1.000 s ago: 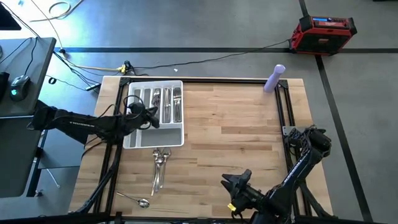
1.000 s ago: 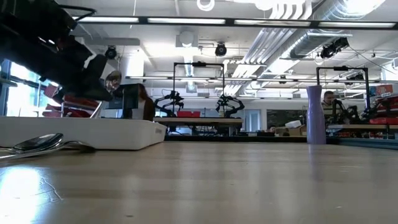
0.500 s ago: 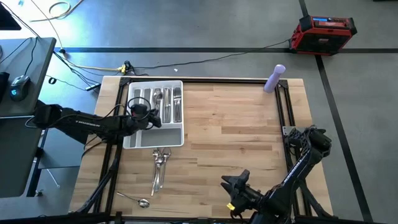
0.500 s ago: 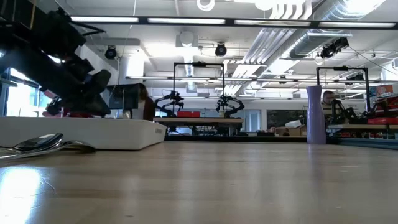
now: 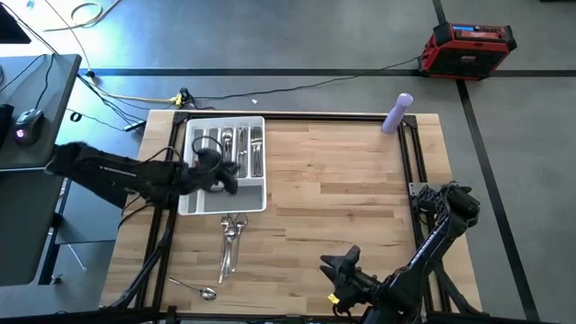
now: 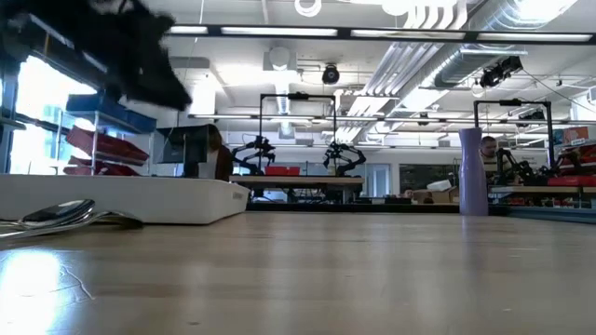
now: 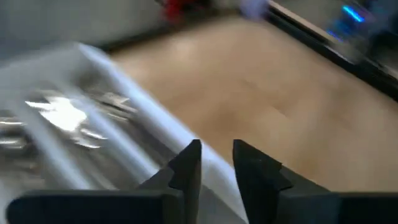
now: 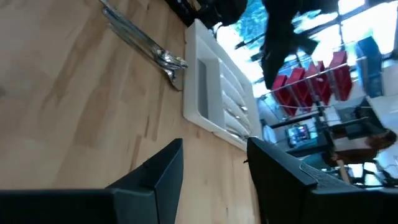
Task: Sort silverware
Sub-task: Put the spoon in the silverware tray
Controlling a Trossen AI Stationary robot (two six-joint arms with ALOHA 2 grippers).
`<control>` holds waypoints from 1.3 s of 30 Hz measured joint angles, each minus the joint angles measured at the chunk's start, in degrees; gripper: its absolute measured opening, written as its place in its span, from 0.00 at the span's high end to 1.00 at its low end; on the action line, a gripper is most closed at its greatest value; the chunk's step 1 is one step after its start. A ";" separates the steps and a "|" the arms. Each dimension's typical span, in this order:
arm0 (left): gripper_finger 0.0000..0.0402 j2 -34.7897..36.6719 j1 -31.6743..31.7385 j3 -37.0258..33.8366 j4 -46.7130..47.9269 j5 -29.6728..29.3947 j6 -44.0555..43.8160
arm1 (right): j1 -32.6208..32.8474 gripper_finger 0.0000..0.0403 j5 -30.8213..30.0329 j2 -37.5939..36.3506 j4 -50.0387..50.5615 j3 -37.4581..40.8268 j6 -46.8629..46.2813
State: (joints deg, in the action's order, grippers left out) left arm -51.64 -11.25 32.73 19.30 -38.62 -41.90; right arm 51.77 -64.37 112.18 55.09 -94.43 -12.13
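Note:
The white tray [image 5: 192,200] lies at the table's far left with forks, spoons and knives [image 5: 243,149] in its slots. More silverware [image 5: 231,239] lies loose on the table just near of the tray, and one spoon [image 5: 203,292] sits by the near edge. My left gripper [image 5: 221,176] hovers above the tray's near part; in the blurred left wrist view its fingers [image 7: 188,167] stand a narrow gap apart with nothing between them. My right gripper [image 5: 342,265] waits open near the table's near edge, holding nothing.
A purple bottle [image 5: 397,112] stands at the far right corner. Black rails [image 5: 410,157] run along the table's edges. A wide stretch of bare wood [image 5: 342,189] lies between the tray and the right arm. A red box [image 5: 468,49] sits on the floor beyond.
My left gripper dipped toward the tray, then rose well above it and shifted slightly toward the near edge. It let a spoon go into the tray, which has stayed in place.

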 joint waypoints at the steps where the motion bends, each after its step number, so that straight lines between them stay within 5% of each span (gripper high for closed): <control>1: 0.85 -1.69 -3.47 2.23 1.84 1.61 -1.88 | 0.01 0.60 0.42 0.00 -0.02 0.00 -0.70; 6: 0.98 -17.16 -22.45 10.97 7.61 3.56 -15.52 | 0.00 0.60 2.51 0.00 -0.04 0.00 -3.59; 10: 0.98 -32.83 -32.90 20.19 18.67 6.63 -29.59 | 0.02 0.60 2.52 0.00 -0.07 0.00 -4.91; 15: 1.00 -48.52 -41.39 33.27 39.04 24.55 -40.14 | 0.00 0.60 2.95 0.00 -0.07 0.00 -5.55; 21: 0.95 -57.06 -50.13 42.73 42.83 41.90 -32.41 | -0.42 0.60 2.98 0.00 -0.09 0.00 -5.43; 29: 0.71 -59.48 -56.44 44.01 41.32 29.88 -32.21 | -0.51 0.60 3.88 0.00 -0.09 0.00 -5.41; 33: 0.61 -61.82 -56.71 44.00 41.01 28.83 -30.59 | -0.52 0.60 4.58 0.00 -0.09 0.00 -4.40; 39: 0.61 -64.32 -55.52 44.29 40.51 28.62 -26.99 | -0.50 0.60 4.63 0.00 -0.09 0.00 -4.34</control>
State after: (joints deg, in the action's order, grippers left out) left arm -115.96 -66.77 77.01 59.81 -9.99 -68.88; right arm 51.27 -59.75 112.18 55.00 -94.43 -16.47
